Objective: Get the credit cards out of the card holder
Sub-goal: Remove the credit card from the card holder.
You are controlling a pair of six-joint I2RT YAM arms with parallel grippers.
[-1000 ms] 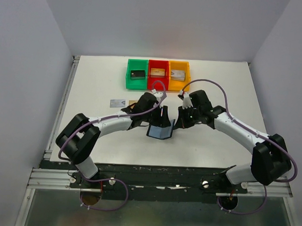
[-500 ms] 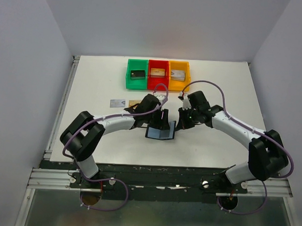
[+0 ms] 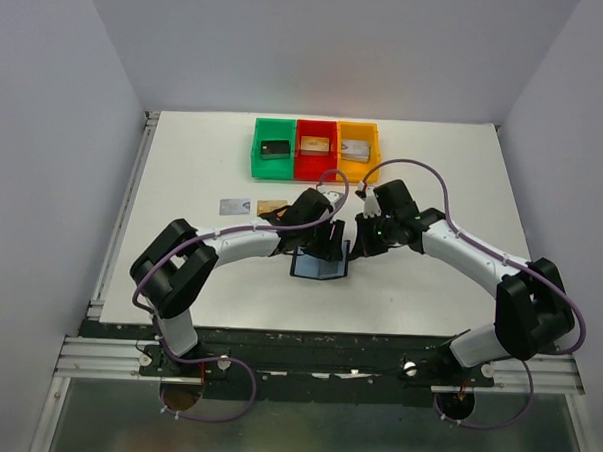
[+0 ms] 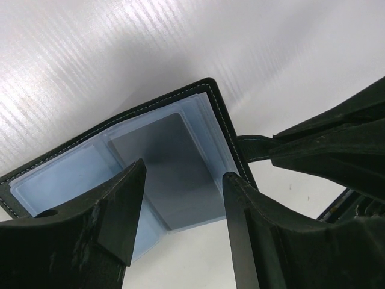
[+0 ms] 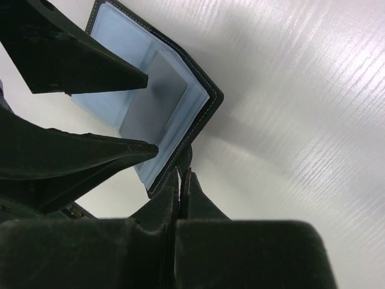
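The card holder (image 3: 318,266) lies open on the white table (image 3: 184,171), just in front of both arms, blue-grey lining up. From it, the green, red and yellow bins (image 3: 316,147) sit at twelve o'clock, well apart. Two cards that are already out lie at about ten o'clock: a silver-grey card (image 3: 234,206) and a tan-gold card (image 3: 271,206) side by side.

The right gripper (image 5: 181,173) has its fingers pressed together on the holder's edge at about three o'clock, pinching the black cover there to pin it. The left gripper (image 4: 183,174) hangs over the open holder with its fingers spread. Between them a dark greyish card (image 4: 165,153) shows, tucked under the translucent pocket. I can't tell whether the left fingertips touch the lining.

From here I'd worry about three things:

- **Thin hold:** the right gripper's pinch covers only a thin strip of cover. If the card sticks in its sleeve when pulled, the holder could slide out of that grip or lift off the table with the card.
- **Sleeve caught:** the left fingers might close on the sleeve along with the card, since the plastic overlaps nearly all of it. That would crumple the pocket rather than free the card.
- **Crowding:** the two grippers are very near each other, so a small sideways drift could knock one into the other and flip the holder shut.
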